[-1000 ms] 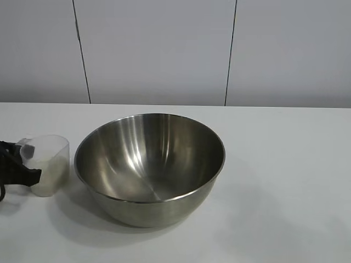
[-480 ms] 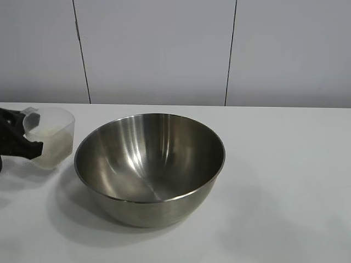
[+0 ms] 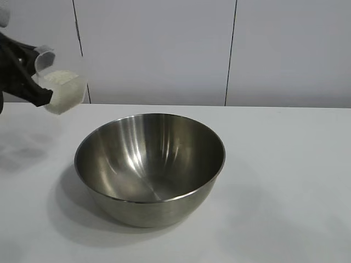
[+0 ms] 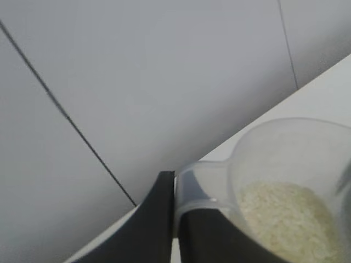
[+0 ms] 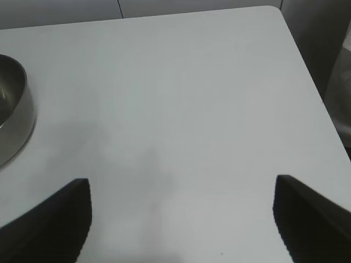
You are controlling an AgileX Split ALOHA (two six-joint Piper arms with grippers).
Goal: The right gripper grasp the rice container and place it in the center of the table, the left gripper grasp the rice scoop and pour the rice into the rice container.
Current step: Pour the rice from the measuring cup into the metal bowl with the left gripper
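At the far left of the worktop (image 3: 285, 181), the left gripper (image 3: 34, 82) holds the rice scoop (image 3: 59, 87) aloft, fingers (image 4: 159, 219) clamped on its tab handle, rice (image 3: 61, 78) still inside; to pour well, carry it level over the rice container (image 3: 149, 167), which sits central, then tip slowly at the rim; off to the right, the right gripper (image 5: 181, 219) hangs with fingers spread wide over bare worktop; a second ago the scoop stood on the worktop beside the bowl, and has since risen clear.
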